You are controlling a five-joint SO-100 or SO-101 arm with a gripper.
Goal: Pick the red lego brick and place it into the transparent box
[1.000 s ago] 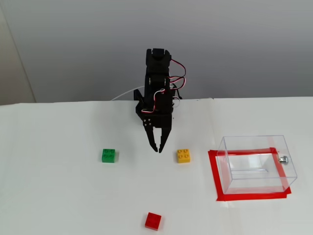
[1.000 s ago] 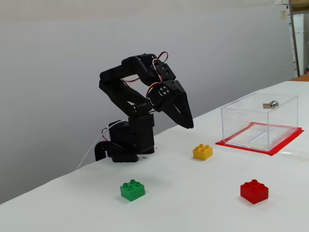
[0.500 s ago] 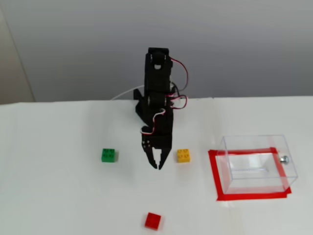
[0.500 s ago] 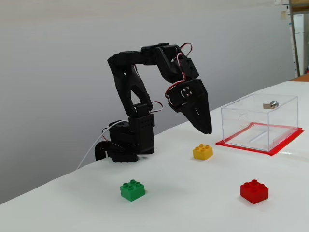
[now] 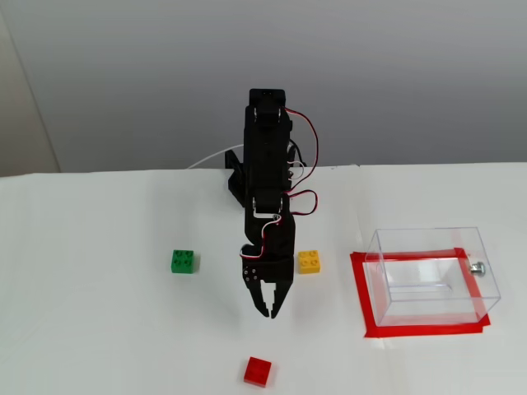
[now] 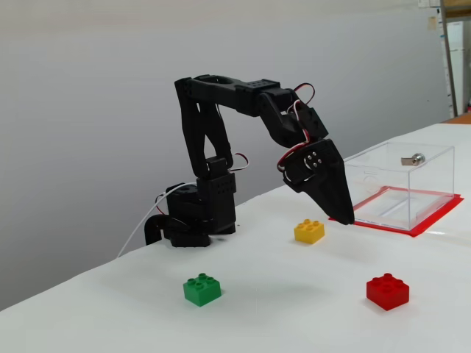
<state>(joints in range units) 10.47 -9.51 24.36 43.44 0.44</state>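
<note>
The red lego brick [image 5: 258, 371] [image 6: 387, 290] lies on the white table near its front edge, alone. My black gripper [image 5: 268, 313] [image 6: 344, 218] hangs above the table, pointing down, its fingers together with nothing between them. It is short of the red brick and well above it. The transparent box [image 5: 432, 276] [image 6: 397, 180] stands to the right on a rectangle of red tape, with a small metal knob on its right wall. The box holds nothing.
A yellow brick [image 5: 310, 262] [image 6: 309, 231] sits just right of the arm's forearm. A green brick [image 5: 184, 262] [image 6: 202, 288] lies to the left. The arm's base [image 6: 193, 215] stands at the back of the table against a grey wall.
The arm has stretched forward over the table. The gripper moved from between the green and yellow bricks toward the red brick, staying shut. No brick moved.
</note>
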